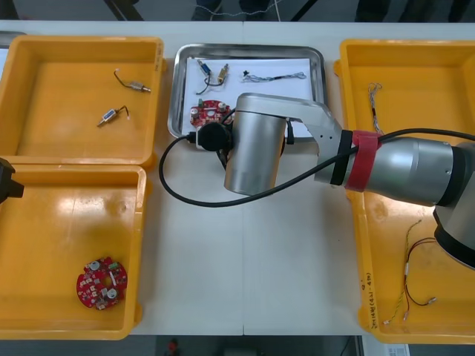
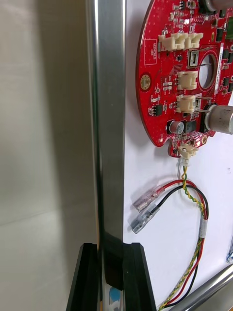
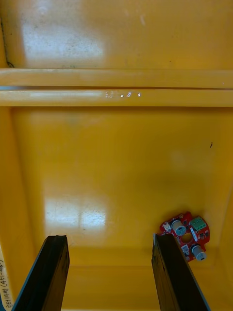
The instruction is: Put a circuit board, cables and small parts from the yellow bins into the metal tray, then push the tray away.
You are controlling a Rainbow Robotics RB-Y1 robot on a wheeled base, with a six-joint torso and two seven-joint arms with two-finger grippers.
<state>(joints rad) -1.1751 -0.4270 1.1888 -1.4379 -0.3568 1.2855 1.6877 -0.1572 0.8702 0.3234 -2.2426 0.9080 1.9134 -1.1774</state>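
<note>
The right gripper [image 2: 110, 252] stands at the near rim of the shiny metal tray [image 1: 178, 96]. Its black fingers [image 2: 87, 277] are closed down to the rim's thickness, with the thin steel edge pinched between them. That edge runs straight on from the fingers, with the bare light table [image 1: 245, 245] on one side and the tray's white floor on the other. The tray's body therefore lies beyond the gripper, away from the robot, so the push probably goes across the rim's long axis, and the right arm is the nearer one. In the tray lie a round red circuit board [image 2: 189, 73] studded with cream sockets, a twisted red, yellow and black cable [image 2: 194, 209] plugged into it, a thin pale cable [image 1: 274, 76] and a small metal part [image 1: 221, 74]. The left gripper [image 3: 109, 248] hangs wide open and empty over the near left yellow plastic bin [image 3: 116, 146], where a second red board [image 3: 185, 235] lies.
</note>
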